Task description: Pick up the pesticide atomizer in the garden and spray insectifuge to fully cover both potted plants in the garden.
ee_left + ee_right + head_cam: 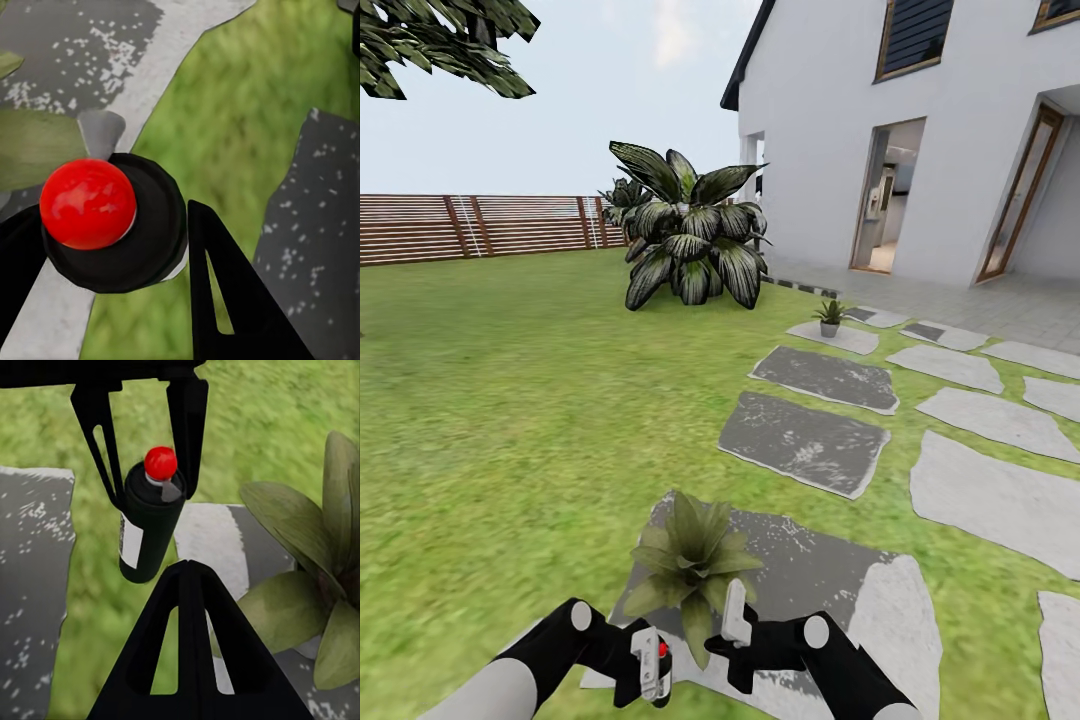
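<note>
While the left end effector point(651, 668) is clenched around the small dark spray bottle with the red cap and white label strip point(148, 526), it holds the bottle just beside the near low rosette of pointed green leaves point(691, 562) on the grey speckled stepping stone point(820, 585), probably to spray it from close. The right end effector point(736, 622) hovers at this plant's other side; whether it is released I cannot tell. A second small potted rosette point(830, 317) stands well beyond

Near potted plant point(693, 560) on closest stepping stone point(830, 580), just ahead of both arms. Spray bottle point(652, 662) in left pincer point(650, 665), left of plant. Second potted plant point(829, 317) farther ahead-right; fence point(480, 225) beyond lawn point(510, 400).
</note>
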Available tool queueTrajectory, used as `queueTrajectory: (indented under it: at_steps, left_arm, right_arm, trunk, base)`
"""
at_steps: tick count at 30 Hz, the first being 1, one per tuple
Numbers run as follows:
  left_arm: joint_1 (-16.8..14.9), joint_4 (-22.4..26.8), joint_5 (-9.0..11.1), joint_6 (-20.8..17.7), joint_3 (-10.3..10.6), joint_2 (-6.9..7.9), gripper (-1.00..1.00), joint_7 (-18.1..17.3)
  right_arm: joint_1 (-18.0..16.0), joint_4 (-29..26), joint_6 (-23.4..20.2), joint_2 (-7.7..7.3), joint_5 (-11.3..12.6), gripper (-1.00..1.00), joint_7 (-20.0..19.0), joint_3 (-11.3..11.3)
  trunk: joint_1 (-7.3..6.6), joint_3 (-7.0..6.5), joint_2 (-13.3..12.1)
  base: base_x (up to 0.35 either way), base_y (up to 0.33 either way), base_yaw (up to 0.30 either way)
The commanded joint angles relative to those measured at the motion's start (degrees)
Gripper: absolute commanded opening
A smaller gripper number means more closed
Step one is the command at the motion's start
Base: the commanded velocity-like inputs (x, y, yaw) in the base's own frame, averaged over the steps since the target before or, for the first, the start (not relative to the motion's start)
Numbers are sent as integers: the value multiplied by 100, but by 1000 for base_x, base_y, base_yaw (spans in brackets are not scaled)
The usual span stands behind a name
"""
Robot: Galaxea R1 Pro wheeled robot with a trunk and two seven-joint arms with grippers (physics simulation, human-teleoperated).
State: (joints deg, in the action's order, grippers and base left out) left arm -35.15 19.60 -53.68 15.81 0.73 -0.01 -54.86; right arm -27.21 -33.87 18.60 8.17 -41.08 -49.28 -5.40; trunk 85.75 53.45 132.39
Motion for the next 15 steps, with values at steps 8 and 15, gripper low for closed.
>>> queueTrajectory:
  at_steps: [8, 15]
  left_arm:
    - [-9, -37, 19, 116, -1, -75, -100, -61]
    - [-17, -52, 31, 155, -3, -226, -100, -68]
  right_arm:
    - [0, -6, 29, 0, -50, -100, -2, 5]
    - [0, -6, 29, 0, -50, -100, -3, 12]
  trunk:
    - [-1, 5, 2]
    - [-1, 5, 2]
  base:
    - [0, 0, 0]
    - [0, 0, 0]
